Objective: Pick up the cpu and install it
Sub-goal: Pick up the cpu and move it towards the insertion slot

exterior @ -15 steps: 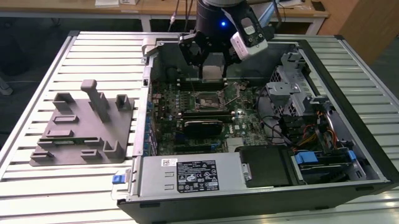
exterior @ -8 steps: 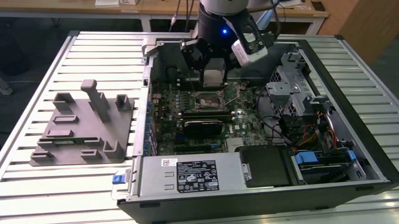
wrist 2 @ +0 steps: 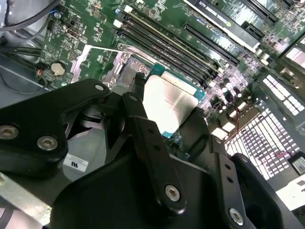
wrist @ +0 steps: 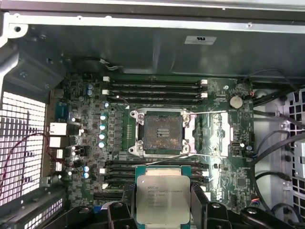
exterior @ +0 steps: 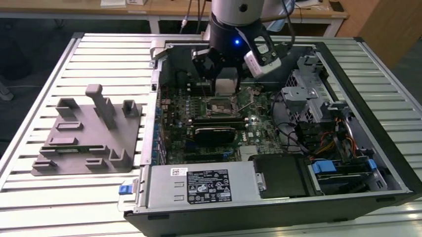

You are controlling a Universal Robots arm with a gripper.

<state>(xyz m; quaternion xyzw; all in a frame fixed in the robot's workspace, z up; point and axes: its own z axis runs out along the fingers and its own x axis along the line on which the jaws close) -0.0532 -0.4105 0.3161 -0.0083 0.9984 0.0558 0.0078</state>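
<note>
The computer case [exterior: 264, 217] lies on its side on the slatted metal counter [exterior: 369, 54], with the open side up. Inside it is the green motherboard [exterior: 264, 131]. A silver power supply box [exterior: 165, 190] sits in the corner of the case nearest the camera in the exterior view. A metal drive cage [exterior: 310, 94] with cables below it is on the exterior view's right. In the middle of the board the processor socket [wrist: 161, 132] stands uncovered, its dark contact field inside a metal frame. Rows of long black memory slots [wrist: 152, 88] run along two sides of it, and a round coin battery [wrist: 234, 101] sits further along the board.

The end effector [wrist: 163, 199] is inside the case, over the board. It is clenched on the cpu [wrist: 162, 191]: a black finger [wrist: 199, 200] presses on each of two opposite edges. The cpu is held flat, with the silver top facing the wrist, above the memory slots just beside the socket and not in it.

Outside the case, on the exterior view's left, a grey plastic fixture [exterior: 86, 133] with upright blocks lies on the counter.

As for writing, the power supply box carries a small white label [exterior: 179, 172] and a larger black one [exterior: 209, 186]. A white sticker [wrist: 200, 39] is on the inner wall of the case. The cpu top has a few faint printed lines, too small to read.
</note>
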